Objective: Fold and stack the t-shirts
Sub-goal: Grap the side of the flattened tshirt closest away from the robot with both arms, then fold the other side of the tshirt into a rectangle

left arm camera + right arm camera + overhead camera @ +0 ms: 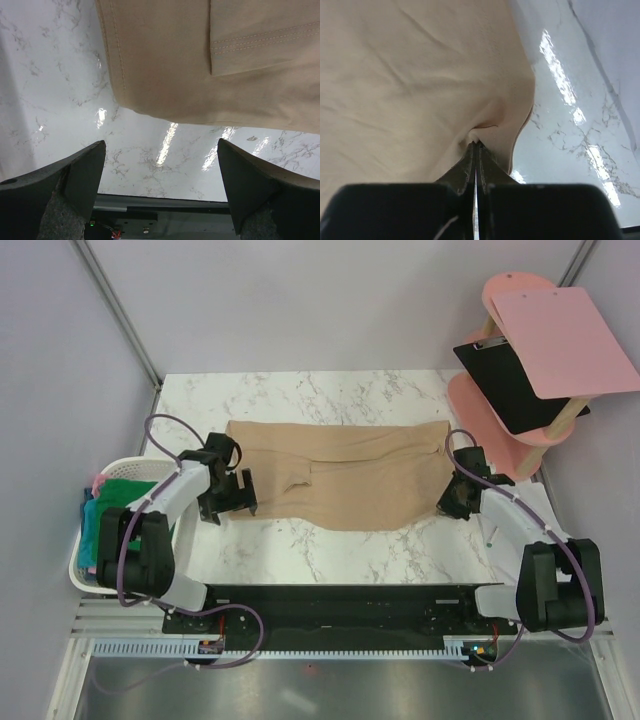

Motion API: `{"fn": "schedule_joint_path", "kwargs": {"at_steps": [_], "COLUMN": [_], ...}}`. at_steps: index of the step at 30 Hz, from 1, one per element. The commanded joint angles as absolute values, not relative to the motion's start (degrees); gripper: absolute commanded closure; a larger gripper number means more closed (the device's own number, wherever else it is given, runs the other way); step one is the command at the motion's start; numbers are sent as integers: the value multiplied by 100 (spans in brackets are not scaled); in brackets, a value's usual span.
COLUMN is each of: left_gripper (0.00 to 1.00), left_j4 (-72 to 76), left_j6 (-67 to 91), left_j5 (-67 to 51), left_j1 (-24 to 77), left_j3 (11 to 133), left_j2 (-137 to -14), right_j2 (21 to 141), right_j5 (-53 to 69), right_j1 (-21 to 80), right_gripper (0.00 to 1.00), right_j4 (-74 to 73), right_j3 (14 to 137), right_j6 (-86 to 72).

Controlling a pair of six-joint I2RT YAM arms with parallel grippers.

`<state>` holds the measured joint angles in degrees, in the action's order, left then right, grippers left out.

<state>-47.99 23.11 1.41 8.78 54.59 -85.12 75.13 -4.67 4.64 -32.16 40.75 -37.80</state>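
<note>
A large tan garment (345,475) lies partly folded across the middle of the marble table. In the left wrist view its hem and a stitched edge (210,60) lie just beyond my fingers. My left gripper (237,497) is open and empty, just off the garment's near left corner. My right gripper (452,502) is shut on a pinch of the tan garment (420,85) at its near right edge; the jaws meet with cloth bunched at their tips. Green, teal-blue and pink shirts (112,502) lie in the basket at the left.
A white slatted laundry basket (85,575) stands off the table's left edge. A pink two-tier stand (505,430) with a black clipboard (510,380) and a pink clipboard (565,340) is at the back right. White paper (525,502) lies near the right arm.
</note>
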Motion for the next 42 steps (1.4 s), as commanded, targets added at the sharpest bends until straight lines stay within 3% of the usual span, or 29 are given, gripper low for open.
{"fn": "schedule_joint_path", "kwargs": {"at_steps": [1,6,9,10,12,13,14,20,26,42], "left_gripper": [2,5,17,34,59,88,98,98,98,98], "left_j4": [-4614,-4526,-4439,-4421,-4421,-4430,-4447,-4473,-4456,-4228], "left_j6": [2347,2434,2574,2584,2610,2602,2602,2610,2531,2777], "left_j5": [211,229,255,255,237,237,237,53,-413,-624], "left_j1": [940,967,1011,1019,1037,1046,1089,1151,1143,914], "left_j3": [5458,5589,5896,5958,6142,6178,6196,6020,6784,9632], "left_j2": [-8666,-9131,-9490,-9597,-9834,-9861,-9853,-9001,-8736,-11257], "right_j2": [7304,7488,7751,7874,7998,8085,8121,8279,8578,10309], "right_j5": [-352,-351,-264,-151,-71,-9,-9,-9,-17,-624], "right_j1": [475,466,466,466,466,466,466,466,466,466], "right_gripper": [100,100,100,100,100,100,100,100,100,100], "right_j4": [-3111,-2988,-2874,-2787,-2768,-2690,-2681,-2610,-2364,-1591], "right_j3": [4763,5290,5501,5528,5633,5669,5686,5836,6152,7619], "right_j6": [-3560,-3454,-3401,-3393,-3366,-3349,-3323,-3024,-2856,-2786]}}
